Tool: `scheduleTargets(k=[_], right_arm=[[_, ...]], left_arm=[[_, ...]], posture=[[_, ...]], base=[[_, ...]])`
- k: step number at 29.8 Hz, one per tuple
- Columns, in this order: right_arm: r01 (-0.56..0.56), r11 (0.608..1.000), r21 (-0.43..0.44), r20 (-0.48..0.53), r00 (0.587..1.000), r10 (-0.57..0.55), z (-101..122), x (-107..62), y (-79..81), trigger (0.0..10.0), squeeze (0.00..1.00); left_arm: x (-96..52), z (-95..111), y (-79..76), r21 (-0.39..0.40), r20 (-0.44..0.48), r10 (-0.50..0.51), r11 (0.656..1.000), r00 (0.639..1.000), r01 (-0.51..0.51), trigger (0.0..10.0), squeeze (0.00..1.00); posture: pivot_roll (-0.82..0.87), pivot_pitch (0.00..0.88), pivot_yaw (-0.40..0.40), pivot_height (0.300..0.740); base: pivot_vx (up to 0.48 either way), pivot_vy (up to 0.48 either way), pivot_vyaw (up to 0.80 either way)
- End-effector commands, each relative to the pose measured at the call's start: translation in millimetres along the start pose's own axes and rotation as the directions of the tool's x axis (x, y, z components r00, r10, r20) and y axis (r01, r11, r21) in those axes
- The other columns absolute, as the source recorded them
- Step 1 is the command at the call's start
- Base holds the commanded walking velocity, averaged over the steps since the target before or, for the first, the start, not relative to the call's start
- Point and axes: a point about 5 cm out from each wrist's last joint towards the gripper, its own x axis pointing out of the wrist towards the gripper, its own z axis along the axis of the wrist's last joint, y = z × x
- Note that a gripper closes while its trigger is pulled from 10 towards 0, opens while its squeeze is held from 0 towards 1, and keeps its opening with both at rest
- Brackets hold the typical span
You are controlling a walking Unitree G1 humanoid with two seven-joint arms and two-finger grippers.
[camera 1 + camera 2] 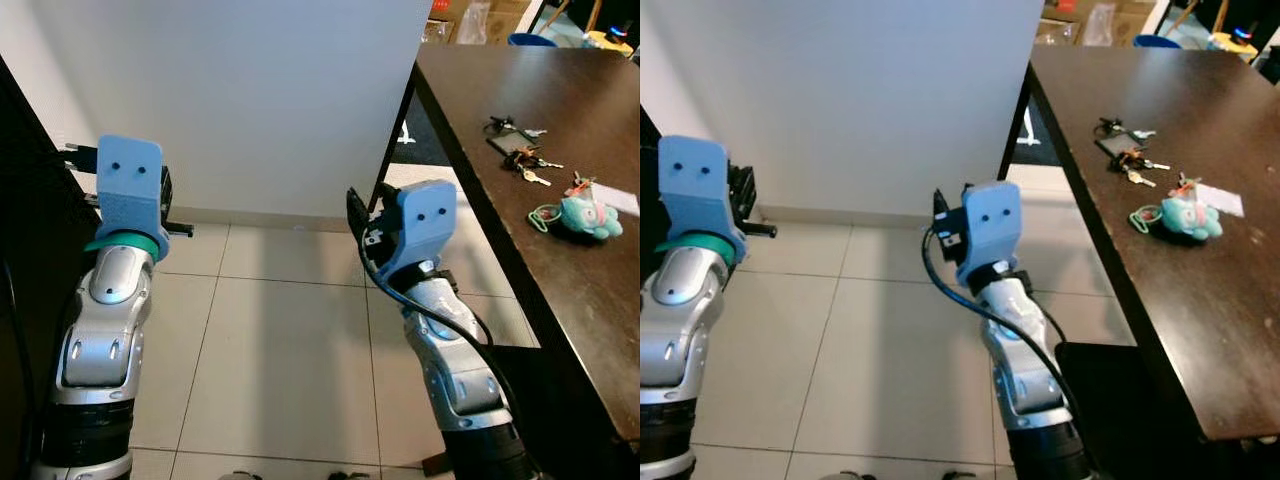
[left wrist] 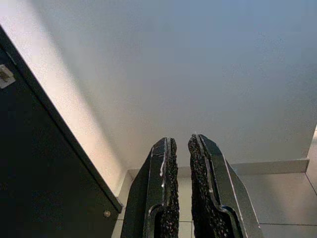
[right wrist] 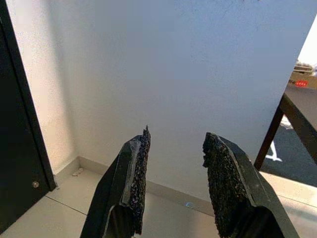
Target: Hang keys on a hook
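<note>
A bunch of keys point(image 1: 527, 160) lies on the dark wooden table point(image 1: 580, 290) at my right, beside a black fob with a key point(image 1: 506, 126). Nearer to me on the table is a teal plush keychain point(image 1: 588, 216) with a green loop. My right gripper point(image 3: 174, 141) is held up left of the table's edge, over the floor, pointing at the white wall; it is open and holds nothing. My left gripper point(image 2: 179, 145) is raised at the far left by a dark door, its fingers point(image 2: 163, 163) shut with nothing between them.
A white wall point(image 1: 250, 90) stands straight ahead above a tiled floor point(image 1: 280, 340). A dark door point(image 2: 44, 168) runs along the left. The table's leg point(image 1: 395, 130) meets the wall's corner. Boxes and a blue bin point(image 1: 530, 40) sit beyond the table.
</note>
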Motion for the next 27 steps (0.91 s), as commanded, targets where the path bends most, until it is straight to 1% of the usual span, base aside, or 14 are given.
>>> scheduleTargets(k=[1, 10, 27], right_arm=[[0.009, 1.0, 0.006, -0.024, 1.0, -0.009, -6.7, -2.7, -0.8, 10.0, 0.0], [0.008, 1.0, 0.006, -0.028, 1.0, -0.008, -8.0, -2.1, -0.4, 10.0, 0.0], [0.007, 1.0, 0.008, -0.028, 1.0, -0.007, -8.7, -2.1, 0.1, 10.0, 0.0]], left_arm=[[0.1, -2.9, -0.9, 0.01, -0.006, -0.002, 1.0, 1.0, 0.002, 10.0, 0.0], [1.2, -2.6, -1.1, 0.009, -0.004, 0.0, 1.0, 1.0, 0.0, 10.0, 0.0], [1.5, -2.7, -0.5, 0.01, -0.003, 0.003, 1.0, 1.0, -0.003, 10.0, 0.0]], posture=[[0.1, 0.011, 0.08, 0.74], [0.1, 0.01, 0.081, 0.74], [0.1, 0.011, 0.082, 0.74]], base=[[0.379, 0.0, 0.0], [0.383, 0.0, 0.0], [0.433, 0.0, 0.0]])
